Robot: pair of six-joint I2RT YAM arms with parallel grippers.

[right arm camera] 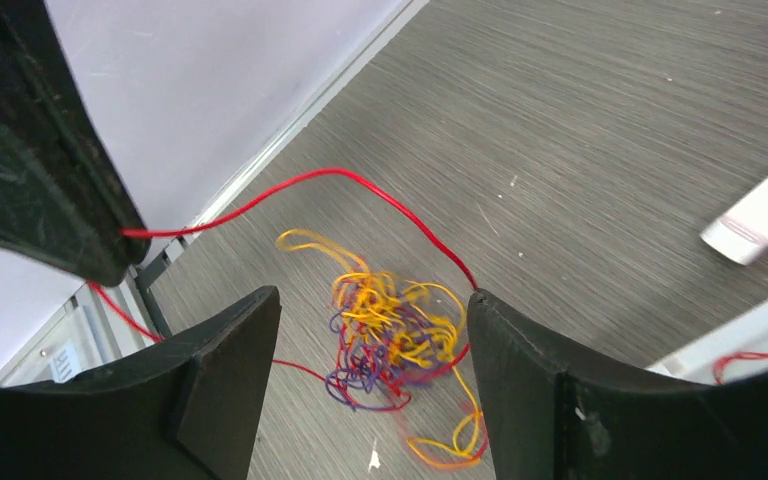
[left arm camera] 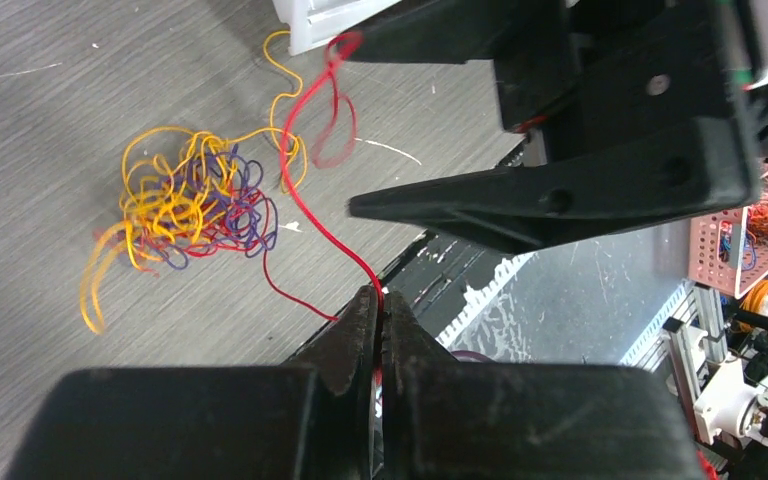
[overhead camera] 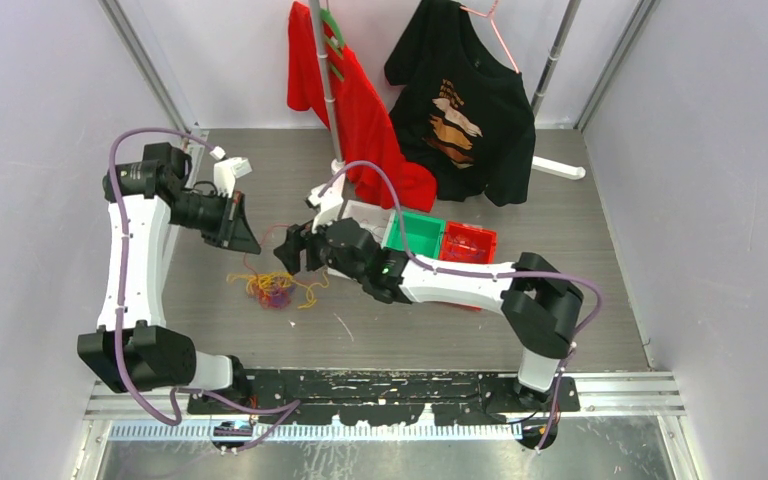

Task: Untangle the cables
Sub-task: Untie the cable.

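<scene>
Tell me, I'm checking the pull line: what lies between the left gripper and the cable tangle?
Red cable runs from the shut left gripper to the tangle, over bare table; left wrist view.

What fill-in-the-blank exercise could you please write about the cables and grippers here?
The cable pinched by the left gripper is coloured ____.
The right gripper has its jaws ____.
The tangle on the table mixes red, purple and ____ strands.
Missing words: red; open; yellow.
</scene>
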